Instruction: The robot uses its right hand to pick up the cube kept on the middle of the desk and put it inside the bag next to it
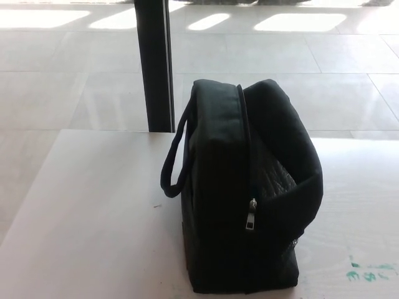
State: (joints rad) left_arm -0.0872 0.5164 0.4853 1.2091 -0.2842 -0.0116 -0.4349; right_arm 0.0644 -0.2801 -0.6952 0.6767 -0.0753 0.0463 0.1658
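Cube is nowhere showing in the head view, so its place cannot be told from here; it may be hidden, but the picture does not settle that. Bag [249, 187], black and soft-sided, is standing upright on the white desk [87, 218], filling the middle and lower part of the view. Its flat lid panel is facing the camera's left, with a loop handle [173, 163] hanging off that side and curving down toward the desk. A zipper line is running down the front edge, and a metal zipper pull [251, 216] is dangling about halfway down. To the right of the zipper the bag's top is gaping, showing a quilted inner lining [277, 180], though the inside is too dark to read. Green scribble marks [368, 272] are lying on the desk near the lower right corner, apart from the bag. Behind the desk a dark vertical post [154, 62] is rising from the pale tiled floor [312, 62], which is catching bright patches of light. Neither robot hand is appearing in this view, so the state of their fingers cannot be told.
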